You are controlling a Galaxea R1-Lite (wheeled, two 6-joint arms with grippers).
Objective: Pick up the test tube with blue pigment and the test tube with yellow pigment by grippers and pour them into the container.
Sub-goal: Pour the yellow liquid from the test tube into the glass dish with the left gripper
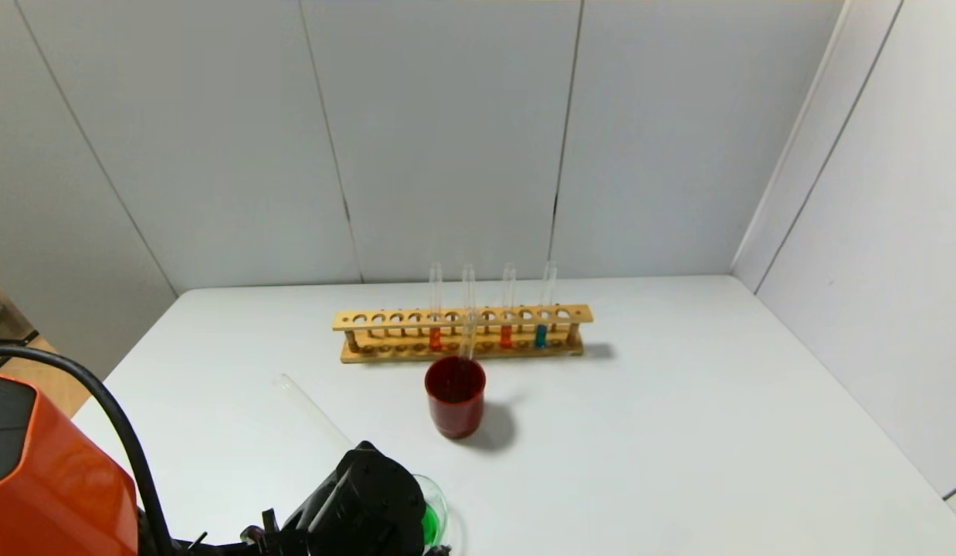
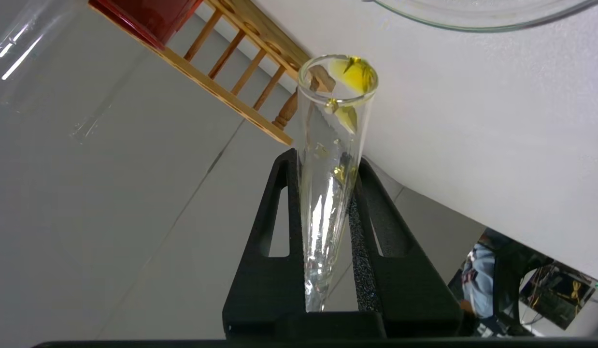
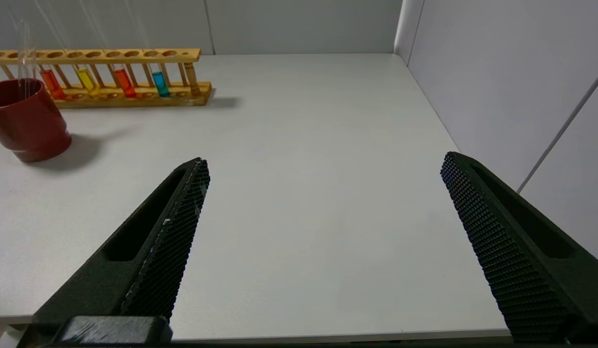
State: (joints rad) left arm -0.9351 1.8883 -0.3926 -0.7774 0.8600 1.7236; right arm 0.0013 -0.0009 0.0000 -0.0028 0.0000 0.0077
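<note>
My left gripper point(image 2: 325, 159) is shut on the test tube with yellow pigment point(image 2: 335, 125). The tube is almost empty, with yellow drops clinging at its mouth. It points toward the rim of the container point(image 2: 473, 19). In the head view the left gripper point(image 1: 362, 502) is at the table's front edge and hides part of the tube. The container point(image 1: 441, 506) beside it holds green liquid. A test tube with blue pigment point(image 1: 540, 335) stands in the wooden rack point(image 1: 462, 318), also seen from the right wrist point(image 3: 160, 83). My right gripper point(image 3: 324, 162) is open above bare table.
A dark red cup point(image 1: 455, 405) stands just in front of the rack. The rack also holds two orange-red tubes point(image 3: 50, 82) and a yellow tube point(image 3: 88, 81). The clear tube point(image 1: 312, 413) left of the cup is the one in my left gripper. White walls close the back and right.
</note>
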